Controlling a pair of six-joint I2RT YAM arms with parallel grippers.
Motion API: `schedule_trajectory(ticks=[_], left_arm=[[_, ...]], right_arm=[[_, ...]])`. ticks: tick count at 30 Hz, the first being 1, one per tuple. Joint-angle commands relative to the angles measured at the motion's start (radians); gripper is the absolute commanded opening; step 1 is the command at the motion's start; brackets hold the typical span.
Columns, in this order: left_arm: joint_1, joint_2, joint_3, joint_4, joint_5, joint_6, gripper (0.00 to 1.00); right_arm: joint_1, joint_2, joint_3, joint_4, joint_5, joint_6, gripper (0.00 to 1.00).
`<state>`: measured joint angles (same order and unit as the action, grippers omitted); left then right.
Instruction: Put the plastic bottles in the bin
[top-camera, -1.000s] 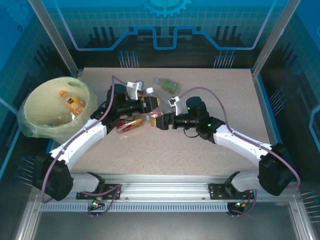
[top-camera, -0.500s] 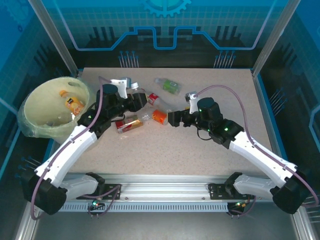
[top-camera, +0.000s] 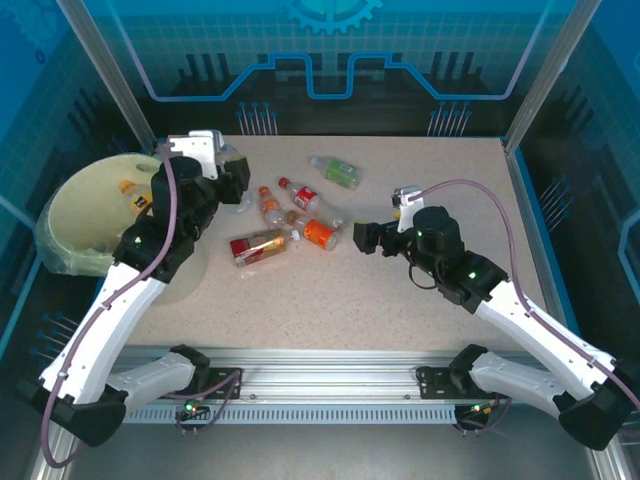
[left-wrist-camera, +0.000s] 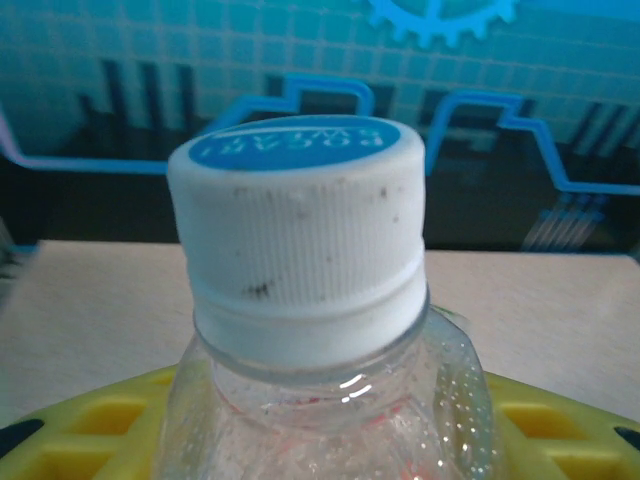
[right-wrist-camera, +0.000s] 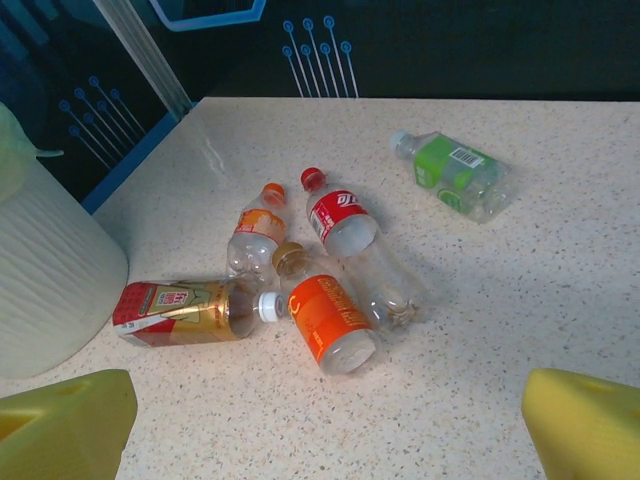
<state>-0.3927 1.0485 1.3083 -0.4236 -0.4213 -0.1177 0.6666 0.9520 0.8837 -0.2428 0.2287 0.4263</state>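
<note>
My left gripper (left-wrist-camera: 322, 440) is shut on a clear plastic bottle (left-wrist-camera: 300, 250) with a white, blue-topped cap, held just below its neck between the yellow pads (left-wrist-camera: 85, 430). In the top view this gripper (top-camera: 235, 186) hangs raised beside the right rim of the cream bin (top-camera: 75, 205), over the table. Several plastic bottles lie in a cluster mid-table: a red-and-gold one (right-wrist-camera: 185, 310), an orange-labelled one (right-wrist-camera: 330, 320), a red-labelled one (right-wrist-camera: 350, 235) and a small orange-capped one (right-wrist-camera: 255, 235). A green-labelled one (right-wrist-camera: 452, 172) lies farther back. My right gripper (top-camera: 362, 237) is open and empty, right of the cluster.
An orange bottle (top-camera: 129, 192) lies inside the bin, partly behind my left arm. The bin's ribbed wall (right-wrist-camera: 40, 280) stands close to the left of the cluster. Bare tabletop stretches to the right and in front of the bottles.
My left arm has lifted its bottle out of the cluster and swung it left and back toward the bin. My right gripper has opened wide and drawn back to the right.
</note>
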Motion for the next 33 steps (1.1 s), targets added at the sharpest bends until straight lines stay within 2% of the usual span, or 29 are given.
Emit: schedule_trajectory(ticks=[1, 6, 11, 15, 21, 28, 33], left_arm=[[0.032, -0.025, 0.057, 0.004, -0.199, 0.121, 0.49], [0.151, -0.019, 0.11, -0.009, -0.212, 0.114, 0.5], [0.317, -0.02, 0.131, -0.036, -0.108, 0.027, 0.5], [0.4, -0.006, 0.171, -0.081, -0.018, -0.031, 0.5], [0.546, 0.019, 0.178, -0.098, -0.012, -0.067, 0.49], [0.779, 0.067, 0.106, -0.063, 0.221, -0.25, 0.47], [0.884, 0.102, 0.033, -0.011, 0.357, -0.402, 0.48]], right_arm=[[-0.004, -0.034, -0.041, 0.026, 0.04, -0.006, 1.0], [-0.005, -0.045, -0.044, 0.027, 0.014, -0.005, 1.0], [-0.005, -0.045, -0.035, 0.014, 0.02, 0.002, 1.0], [-0.004, -0.051, -0.031, 0.01, 0.02, -0.003, 1.0], [-0.005, -0.071, -0.047, 0.017, -0.001, -0.023, 1.0], [-0.006, -0.081, -0.046, 0.013, -0.017, -0.056, 1.0], [-0.005, -0.095, -0.052, 0.0, -0.005, -0.061, 1.0]])
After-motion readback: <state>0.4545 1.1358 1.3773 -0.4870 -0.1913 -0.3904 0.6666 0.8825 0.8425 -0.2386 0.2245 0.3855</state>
